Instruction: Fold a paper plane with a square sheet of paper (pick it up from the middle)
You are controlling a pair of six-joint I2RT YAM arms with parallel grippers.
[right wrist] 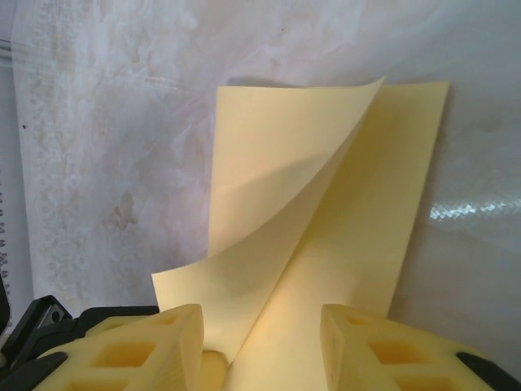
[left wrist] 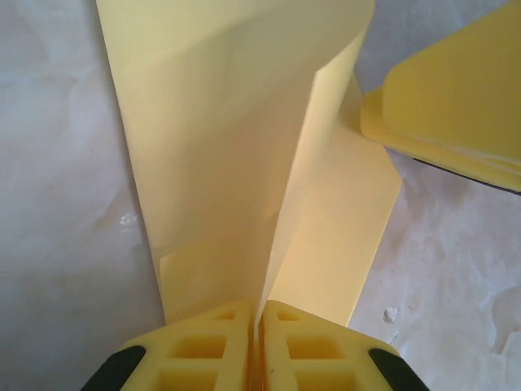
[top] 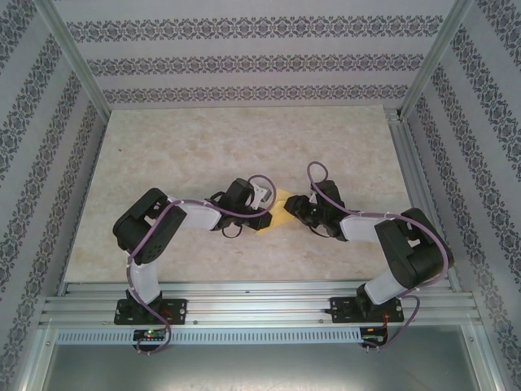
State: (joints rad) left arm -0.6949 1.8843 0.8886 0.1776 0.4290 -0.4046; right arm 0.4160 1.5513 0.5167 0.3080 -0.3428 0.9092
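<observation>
The square sheet of paper (top: 281,215) is folded into a long yellow strip and lies mid-table between both grippers. In the left wrist view the paper (left wrist: 236,138) stands up in a ridge, and my left gripper (left wrist: 260,314) is shut on that ridge at its near end. My right gripper (right wrist: 260,326) is open, its yellow fingers straddling the paper (right wrist: 350,236), where one flap curls upward off the layer below. From above, the left gripper (top: 265,213) and right gripper (top: 295,208) face each other across the sheet. The right gripper's fingers (left wrist: 456,98) show beyond the strip.
The marble-patterned table (top: 244,147) stretches behind and to both sides of the arms. An aluminium rail (top: 260,297) runs along the near edge, with metal posts (top: 77,61) at the back corners. Patterned walls (top: 260,49) enclose the workspace.
</observation>
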